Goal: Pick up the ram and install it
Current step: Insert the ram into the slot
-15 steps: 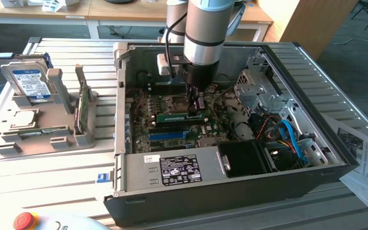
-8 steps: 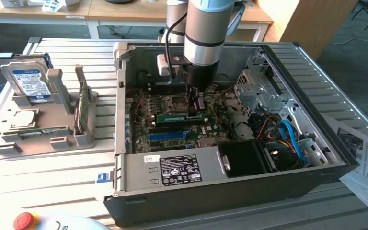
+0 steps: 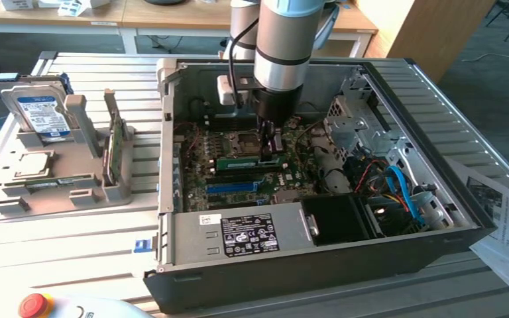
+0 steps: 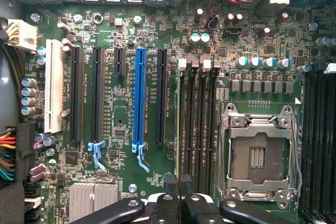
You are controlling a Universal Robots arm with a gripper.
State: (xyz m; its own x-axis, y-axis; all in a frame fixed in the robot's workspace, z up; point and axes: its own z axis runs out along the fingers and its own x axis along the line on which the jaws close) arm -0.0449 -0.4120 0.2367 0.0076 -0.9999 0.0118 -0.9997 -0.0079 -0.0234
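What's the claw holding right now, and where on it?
The claw is shut on the ram, pinching its top edge toward one end.

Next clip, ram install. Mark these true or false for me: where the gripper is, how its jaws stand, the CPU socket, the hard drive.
1. The gripper is down inside the computer case, at the ram by the memory slots. True.
2. Its jaws are wide open. False: they are shut.
3. The CPU socket carries a cooler. False: it is bare.
4. The hard drive stands in a grey holder outside the case. True.
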